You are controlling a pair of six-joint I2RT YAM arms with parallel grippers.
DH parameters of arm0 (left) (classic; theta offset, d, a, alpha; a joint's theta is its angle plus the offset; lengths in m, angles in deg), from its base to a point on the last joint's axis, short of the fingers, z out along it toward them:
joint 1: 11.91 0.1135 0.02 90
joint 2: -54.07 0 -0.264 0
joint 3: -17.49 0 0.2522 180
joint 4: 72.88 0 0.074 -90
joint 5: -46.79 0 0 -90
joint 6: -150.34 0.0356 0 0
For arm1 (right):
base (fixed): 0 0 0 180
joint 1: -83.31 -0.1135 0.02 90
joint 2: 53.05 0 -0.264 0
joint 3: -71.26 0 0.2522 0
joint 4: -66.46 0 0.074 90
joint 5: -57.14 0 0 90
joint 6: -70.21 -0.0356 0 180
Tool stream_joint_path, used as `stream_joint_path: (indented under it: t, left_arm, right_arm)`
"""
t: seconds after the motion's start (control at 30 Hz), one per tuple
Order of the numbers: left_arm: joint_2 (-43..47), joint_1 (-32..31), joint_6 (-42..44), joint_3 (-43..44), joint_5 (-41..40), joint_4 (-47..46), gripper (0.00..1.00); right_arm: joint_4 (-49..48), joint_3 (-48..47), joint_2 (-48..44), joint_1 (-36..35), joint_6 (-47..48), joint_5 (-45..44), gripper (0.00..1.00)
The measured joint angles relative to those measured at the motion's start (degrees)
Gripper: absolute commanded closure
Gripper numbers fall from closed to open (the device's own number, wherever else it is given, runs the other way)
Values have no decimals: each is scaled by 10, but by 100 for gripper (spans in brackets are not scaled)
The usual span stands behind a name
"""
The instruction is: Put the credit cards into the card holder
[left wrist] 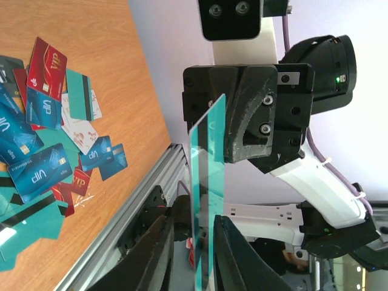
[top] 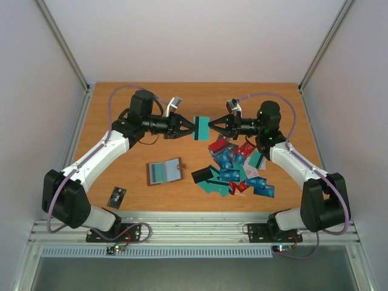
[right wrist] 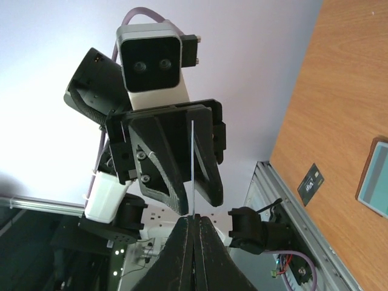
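Note:
A teal credit card (top: 200, 128) hangs upright in the air over the table's middle, between both grippers. My right gripper (top: 212, 127) is shut on its right edge; the pinch shows in the right wrist view (right wrist: 193, 219). My left gripper (top: 191, 128) faces it, its fingers (left wrist: 162, 242) straddling the card's (left wrist: 208, 182) other edge with a narrow gap still showing. The brown card holder (top: 165, 172) lies open on the table below with a teal card in it. A loose pile of credit cards (top: 233, 170) lies to its right.
One black card (top: 116, 196) lies alone near the front left edge of the wooden table (top: 96, 133). A metal rail (top: 194, 217) runs along the near edge. White walls enclose the table on three sides.

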Motion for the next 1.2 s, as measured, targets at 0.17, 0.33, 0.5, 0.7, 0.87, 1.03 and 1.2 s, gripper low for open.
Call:
stream_joint_path:
  t: [0.17,0.33,0.5,0.7,0.87,1.03,1.2]
  left_arm:
    - [2,2,0,-13,0,-1,91]
    - [7,3,-1,-18,4,-6,100]
    - [18,5,0,-24,0,-7,100]
    - [66,48,35,-77,-59,66,100]
    - [145,119,73,-190,-135,124,100]
    - [193,132,93,-301,-208,142,100]
    - [225,132,94,-365,-266,122,100]
  right_arm:
    - [-22,0,11,-5,-14,1,99]
    - [-31,0,24,-9,-23,0,98]
    - [-26,-2,30,-16,-19,-1,58]
    - [144,-48,28,-27,89,-28,54]
    - [366,-125,38,-87,249,-82,57]
    - [457,-140,76,-149,320,-129,59]
    - [500,-142,143,-202,355,-171,62]
